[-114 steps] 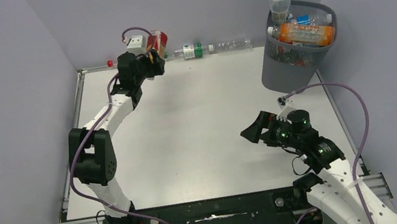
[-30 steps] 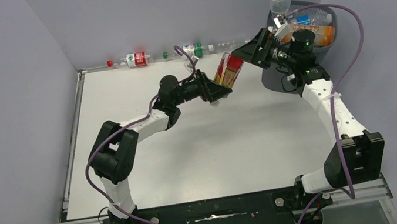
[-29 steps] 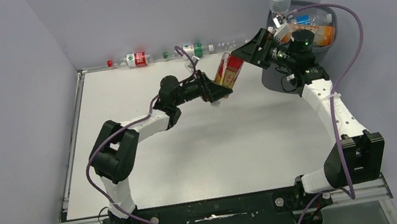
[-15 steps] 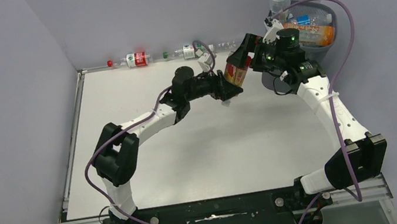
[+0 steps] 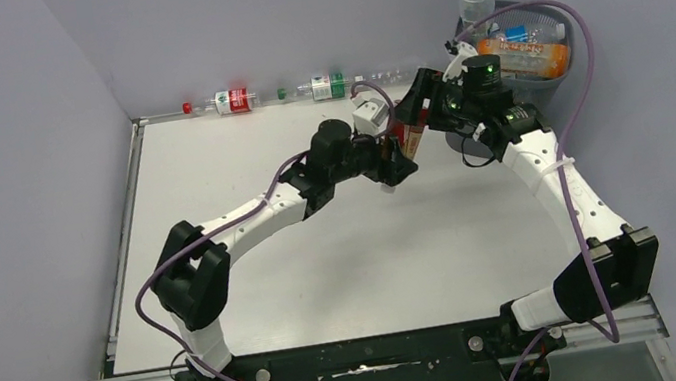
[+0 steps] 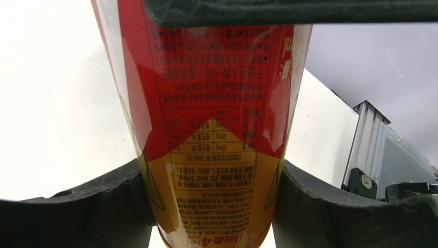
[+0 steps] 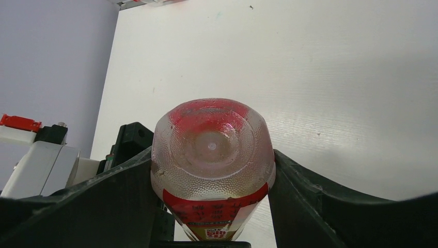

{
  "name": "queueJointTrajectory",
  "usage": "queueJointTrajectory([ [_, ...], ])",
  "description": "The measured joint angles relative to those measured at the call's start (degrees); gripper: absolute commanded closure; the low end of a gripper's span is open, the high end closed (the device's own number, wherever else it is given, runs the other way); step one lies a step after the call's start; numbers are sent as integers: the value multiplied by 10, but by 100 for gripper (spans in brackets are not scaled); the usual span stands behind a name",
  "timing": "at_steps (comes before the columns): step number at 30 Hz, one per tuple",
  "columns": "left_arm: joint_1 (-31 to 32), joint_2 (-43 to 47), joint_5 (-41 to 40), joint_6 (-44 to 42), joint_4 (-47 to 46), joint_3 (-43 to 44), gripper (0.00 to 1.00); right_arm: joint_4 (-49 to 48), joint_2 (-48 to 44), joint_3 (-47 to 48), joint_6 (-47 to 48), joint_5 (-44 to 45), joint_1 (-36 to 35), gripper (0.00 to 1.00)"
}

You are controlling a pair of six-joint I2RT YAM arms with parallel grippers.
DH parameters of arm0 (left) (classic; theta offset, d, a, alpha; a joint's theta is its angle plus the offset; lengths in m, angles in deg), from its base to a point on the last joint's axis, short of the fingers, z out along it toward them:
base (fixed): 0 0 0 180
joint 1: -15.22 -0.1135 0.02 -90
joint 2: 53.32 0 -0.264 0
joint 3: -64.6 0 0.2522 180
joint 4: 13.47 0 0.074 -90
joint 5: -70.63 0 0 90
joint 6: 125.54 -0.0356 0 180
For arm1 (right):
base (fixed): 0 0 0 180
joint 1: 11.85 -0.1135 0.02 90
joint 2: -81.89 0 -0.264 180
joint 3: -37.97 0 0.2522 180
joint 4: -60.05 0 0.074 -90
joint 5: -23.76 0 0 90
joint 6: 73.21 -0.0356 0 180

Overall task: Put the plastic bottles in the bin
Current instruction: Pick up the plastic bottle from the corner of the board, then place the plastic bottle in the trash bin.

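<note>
A plastic bottle with a red and gold label hangs above the table's back middle, held from both ends. My left gripper is shut on its labelled body, a finger pressed against each side. My right gripper is shut on its clear dimpled base, both fingers touching it. The dark mesh bin stands just behind the right arm at the back right. An orange bottle and a clear one stick out of it.
Three more bottles lie along the back wall: a red-labelled one, a green-labelled one and a clear one. Grey walls close in both sides. A purple cable loops over the bin.
My left arm has carried the bottle right, towards the bin. My right gripper has come in from the bin side and closed from wide open onto the bottle's base.
</note>
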Motion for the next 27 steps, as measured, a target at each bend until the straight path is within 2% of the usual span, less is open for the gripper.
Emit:
queueJointTrajectory([
  [4,0,6,-3,-2,2,-4,38,-2,0,0,0,-5,-1,53],
  [5,0,6,-2,-2,2,-4,22,-1,0,0,0,-5,-1,53],
  [6,-1,6,-1,0,2,-4,12,0,0,1,1,-5,1,53],
  [11,-20,20,42,33,0,-4,10,25,0,31,15,-15,37,53],
  [19,-121,132,94,97,-14,-25,10,33,6,168,50,18,147,51],
  [22,-161,178,101,117,-35,-60,10,14,6,207,64,41,181,51],
  [27,-194,185,125,138,-53,-103,10,-64,8,227,73,102,235,49],
])
